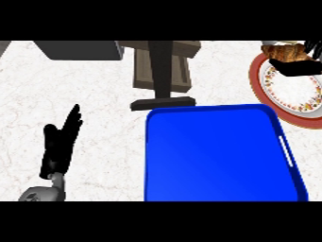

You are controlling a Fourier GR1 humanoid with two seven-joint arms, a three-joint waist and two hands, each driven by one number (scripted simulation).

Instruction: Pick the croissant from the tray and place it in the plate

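Note:
The brown croissant (pixel 286 50) is held over the far rim of the red-edged plate (pixel 271 90) at the upper right, with my right hand (pixel 301 65) curled round it from the right. Part of the croissant is hidden by the fingers. The blue tray (pixel 219 156) lies at the lower centre with nothing on it. My left hand (pixel 60 142) rests open on the counter at the left, fingers pointing up, well away from tray and plate.
A brown wooden stand with a dark upright (pixel 161 71) sits behind the tray at the top centre. A grey block (pixel 80 49) lies at the top left. The plate sits close to the tray's far right corner.

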